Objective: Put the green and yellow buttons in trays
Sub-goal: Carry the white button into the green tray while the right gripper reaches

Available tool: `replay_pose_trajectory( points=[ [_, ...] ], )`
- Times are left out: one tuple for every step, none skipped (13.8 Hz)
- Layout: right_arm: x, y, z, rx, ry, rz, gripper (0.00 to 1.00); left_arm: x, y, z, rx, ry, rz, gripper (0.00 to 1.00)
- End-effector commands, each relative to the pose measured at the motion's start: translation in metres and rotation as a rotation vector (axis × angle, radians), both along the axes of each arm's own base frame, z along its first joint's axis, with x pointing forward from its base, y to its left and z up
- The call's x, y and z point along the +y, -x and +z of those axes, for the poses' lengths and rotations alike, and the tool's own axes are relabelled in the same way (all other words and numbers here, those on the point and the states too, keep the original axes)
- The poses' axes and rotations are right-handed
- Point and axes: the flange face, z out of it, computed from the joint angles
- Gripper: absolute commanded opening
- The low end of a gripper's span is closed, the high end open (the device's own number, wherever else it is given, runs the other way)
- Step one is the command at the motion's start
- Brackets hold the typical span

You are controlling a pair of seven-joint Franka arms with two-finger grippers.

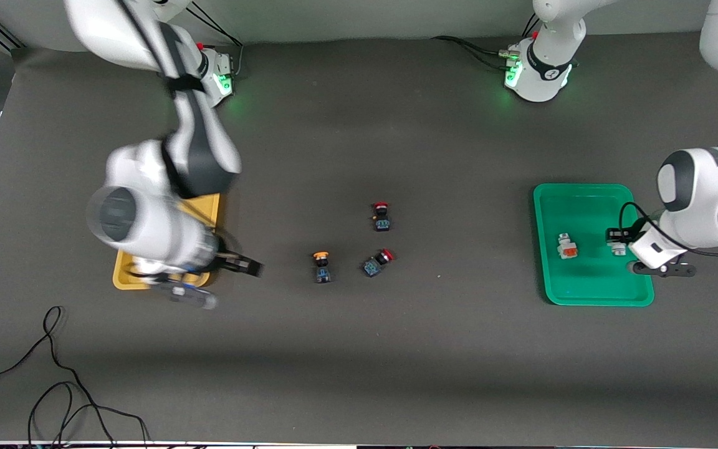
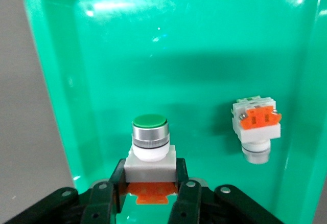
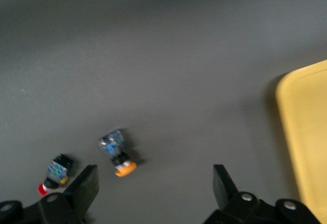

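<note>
Spreading under everything, the dark tabletop (image 1: pixel 359 349) carries two trays. The green tray (image 1: pixel 583 293) lies under the left pincer (image 2: pixel 149 188), whose fingers (image 2: pixel 186 196) are clenched on the white body of a green button (image 2: pixel 149 137), held low over the tray floor. Just beside that pincer, in the same tray, a second green button (image 1: pixel 567 246) lies on its side, apart from the held one. The yellow tray (image 1: pixel 209 209), largely covered by the right arm, sits at the right arm's end of the tabletop. The right pincer (image 3: pixel 153 188) hangs released over bare tabletop beside that tray, fingers spread wide and holding nothing. Near it lies a yellow button (image 1: pixel 321 267), with two red buttons (image 1: pixel 381 216) (image 1: pixel 376 262) toward the table's middle.
</note>
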Motion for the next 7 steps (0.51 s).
replay_pose_trajectory(
  points=[
    [0.063, -0.015, -0.051, -0.008, 0.013, -0.005, 0.99, 0.009, 0.001, -0.016, -0.007, -0.007, -0.007, 0.12],
    [0.070, -0.016, -0.062, -0.028, 0.004, -0.013, 0.99, 0.009, 0.000, -0.021, -0.016, -0.003, -0.005, 0.12],
    [0.075, -0.016, -0.073, -0.037, 0.000, -0.011, 0.99, 0.009, 0.001, -0.025, -0.014, 0.000, -0.005, 0.13],
    [0.082, -0.013, -0.085, -0.030, -0.002, 0.000, 0.99, 0.009, -0.001, -0.024, -0.018, 0.000, -0.008, 0.28],
    [0.090, -0.009, -0.099, -0.024, -0.003, 0.010, 0.99, 0.010, -0.001, -0.023, -0.016, 0.000, -0.007, 0.62],
    [0.096, -0.007, -0.113, -0.031, -0.005, 0.019, 0.99, 0.010, -0.002, -0.022, -0.015, -0.001, -0.009, 0.94],
    [0.105, -0.003, -0.126, -0.030, -0.011, 0.024, 0.99, 0.010, -0.002, -0.021, -0.014, -0.001, -0.008, 1.00]
  ],
)
